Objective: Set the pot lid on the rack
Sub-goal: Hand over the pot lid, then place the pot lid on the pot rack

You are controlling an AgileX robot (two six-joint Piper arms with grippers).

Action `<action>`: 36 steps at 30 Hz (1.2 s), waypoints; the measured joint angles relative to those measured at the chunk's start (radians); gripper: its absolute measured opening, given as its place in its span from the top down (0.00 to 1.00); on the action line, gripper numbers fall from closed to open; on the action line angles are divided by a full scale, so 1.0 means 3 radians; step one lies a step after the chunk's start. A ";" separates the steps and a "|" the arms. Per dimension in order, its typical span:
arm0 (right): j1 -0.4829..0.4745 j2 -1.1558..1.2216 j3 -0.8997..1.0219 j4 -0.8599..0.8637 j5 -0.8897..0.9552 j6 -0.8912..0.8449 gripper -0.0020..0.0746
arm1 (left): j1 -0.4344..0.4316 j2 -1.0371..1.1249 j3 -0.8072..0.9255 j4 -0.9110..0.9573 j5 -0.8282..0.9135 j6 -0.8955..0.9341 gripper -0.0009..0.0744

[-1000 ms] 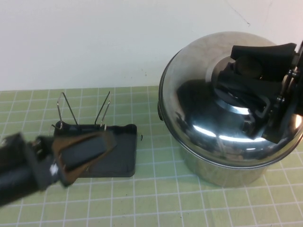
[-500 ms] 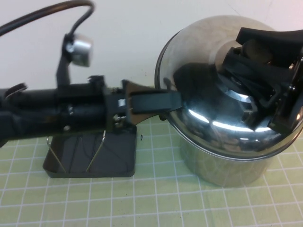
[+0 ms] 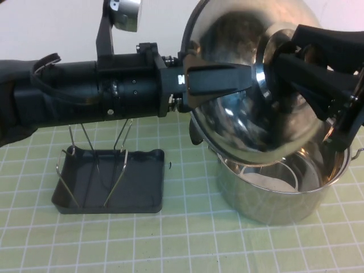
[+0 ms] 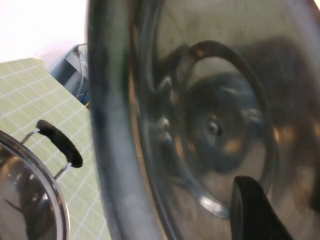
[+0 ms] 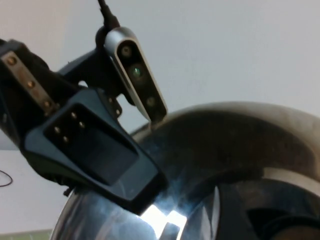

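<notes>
The pot lid [image 3: 244,125], shiny and domed, is lifted off the steel pot [image 3: 273,193] and tilted up on edge above it. My right gripper [image 3: 284,62] is shut on the black knob at its centre. My left gripper [image 3: 227,79] reaches in from the left and straddles the lid's left rim, one finger on the outer dome, one finger [image 4: 250,210] against the underside [image 4: 215,100]. The rack [image 3: 142,182], a dark grey tray with wire prongs [image 3: 119,165], stands on the mat below my left arm. The right wrist view shows the dome [image 5: 240,145] and my left gripper's finger [image 5: 95,150].
The open pot has a black side handle [image 4: 60,142] and stands right of the rack. A green grid mat [image 3: 187,239] covers the table; a white wall lies behind. My left arm [image 3: 85,96] spans the space above the rack.
The lid has risen off the pot and tipped up onto its edge. My left arm has swung up from over the rack and closed onto the lid's left rim.
</notes>
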 joint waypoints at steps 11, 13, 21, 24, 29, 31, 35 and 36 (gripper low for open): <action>0.0007 -0.0007 0.0000 -0.0100 -0.0017 0.0007 0.37 | 0.0069 0.0021 -0.0008 0.0142 -0.0080 0.0073 0.88; 0.0007 -0.0013 0.0000 -0.0100 -0.0017 0.0007 0.37 | 0.0149 -0.0043 -0.0008 0.0142 -0.0048 0.0097 0.88; 0.0007 -0.0123 0.0000 -0.0100 -0.0017 0.0007 0.36 | 0.0621 -0.0706 -0.0008 0.0335 -0.0261 0.0287 0.88; 0.0007 -0.0143 0.0000 -0.0100 -0.0017 0.0007 0.36 | 0.0651 -0.0945 -0.0008 0.1073 -0.0573 -0.0029 0.88; 0.0007 -0.0143 0.0000 -0.0100 0.0071 0.0000 0.36 | 0.0664 -0.0994 0.0007 0.1821 -0.0644 -0.0513 0.88; 0.0007 -0.0143 0.0000 -0.0100 0.0126 0.0000 0.36 | 0.0664 -0.0923 0.0055 0.1922 -0.0677 -0.0553 0.88; 0.0007 -0.0143 0.0000 -0.0100 0.0147 0.0000 0.36 | 0.0664 -0.0743 0.0101 0.2145 -0.0689 -0.0560 0.88; 0.0007 -0.0143 0.0000 -0.0100 0.0154 0.0000 0.36 | 0.0664 -0.0692 0.0101 0.2199 -0.0689 -0.0560 0.88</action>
